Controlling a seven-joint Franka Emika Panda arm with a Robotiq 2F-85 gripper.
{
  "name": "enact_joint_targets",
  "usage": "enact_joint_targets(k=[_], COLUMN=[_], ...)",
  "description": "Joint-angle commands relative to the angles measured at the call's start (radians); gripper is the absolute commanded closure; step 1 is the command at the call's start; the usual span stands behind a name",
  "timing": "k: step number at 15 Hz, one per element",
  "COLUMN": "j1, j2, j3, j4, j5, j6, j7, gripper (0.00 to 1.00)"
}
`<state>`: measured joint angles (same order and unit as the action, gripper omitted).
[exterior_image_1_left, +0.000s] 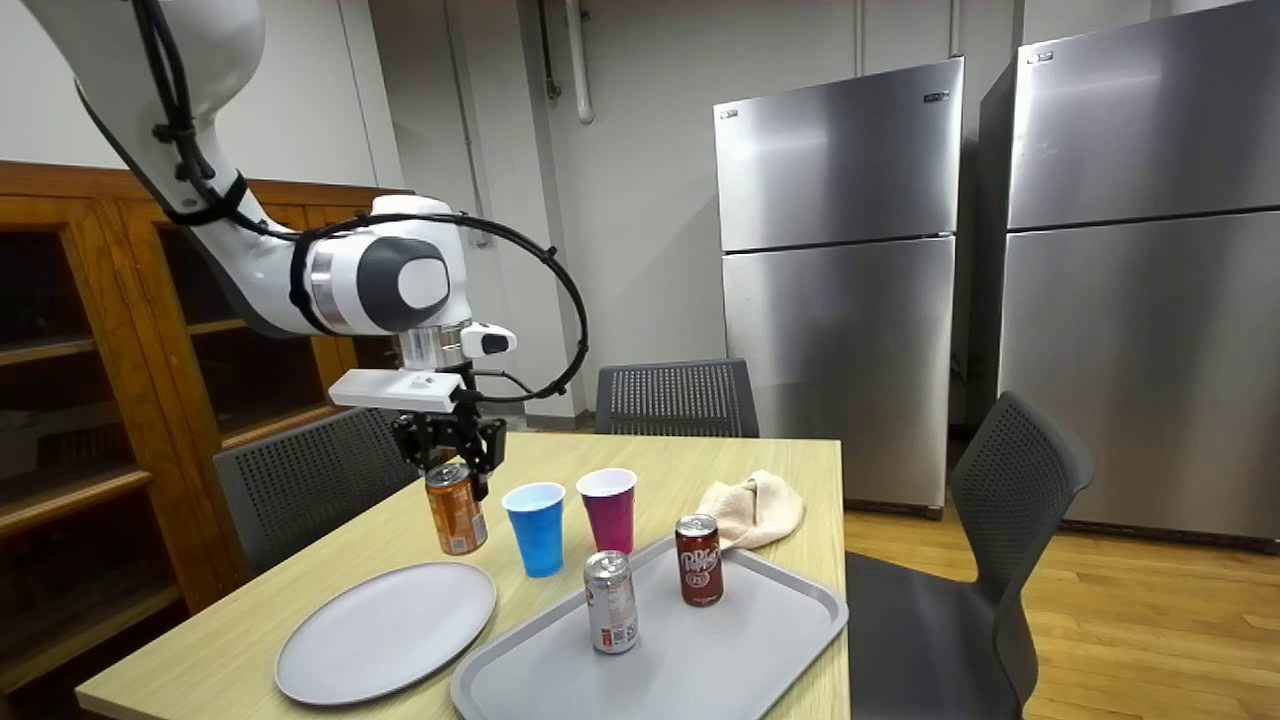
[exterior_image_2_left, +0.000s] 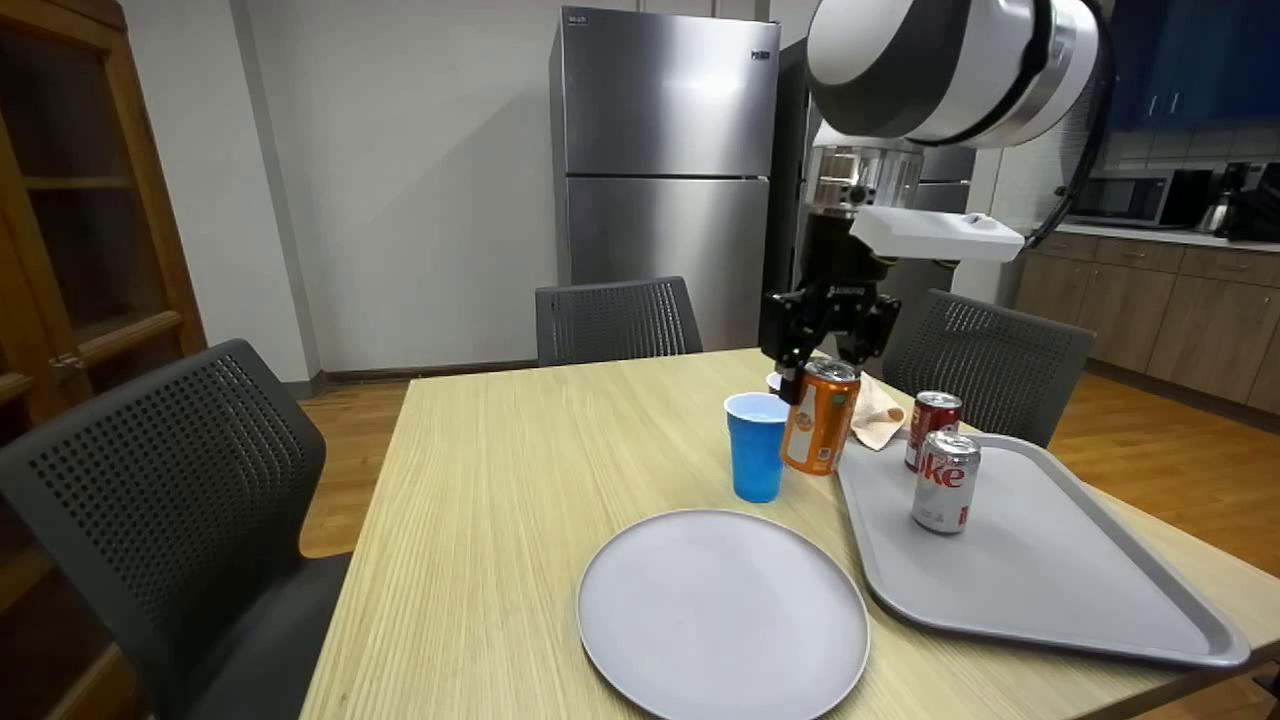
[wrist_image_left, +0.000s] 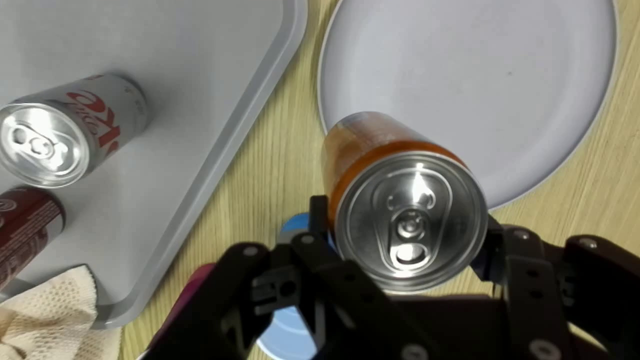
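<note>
"Black two-fingered gripper (wrist_image_left: 405, 230)?"
"Clamped on an orange aluminium can (exterior_image_2_left: 822, 425) above the wooden table (exterior_image_2_left: 520, 460)."
"Magenta plastic cup (exterior_image_1_left: 610, 515)?"
"Nearly whole in an exterior view; wrist view, a sliver."
"Edges?"
"Table shows between round grey plate (wrist_image_left: 470, 75) and grey tray (wrist_image_left: 185, 60)."

An orange can (exterior_image_2_left: 822, 425) hangs above the light wood table (exterior_image_2_left: 520, 480), clamped by its sides near the top in your gripper (wrist_image_left: 406, 227). You have it lid up and leaning slightly, its base raised clear of the table. A pale panel and a small white patch break up the orange wall; the lettering is too small to read. In the wrist view you look down on its shiny silver lid, pull tab in place, the can's body hiding part of the gray plate (wrist_image_left: 490, 90).
</note>
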<state>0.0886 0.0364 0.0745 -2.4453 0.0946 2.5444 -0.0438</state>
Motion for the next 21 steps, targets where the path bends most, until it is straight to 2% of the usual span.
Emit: enact_joint_targets(k=[1, 8, 21], j1=[-0.037, -0.105, -0.224], j2=[-0.073, -0.117, -0.130], j3=[-0.026, -0.124, -0.247], j4=[0.011, 0.002, -0.027], j5=[0.044, 0.029, -0.027], j6=[-0.084, -0.099, -0.071], j7=[-0.098, -0.156, -0.124], gripper=[0.62, 0.62, 0.62])
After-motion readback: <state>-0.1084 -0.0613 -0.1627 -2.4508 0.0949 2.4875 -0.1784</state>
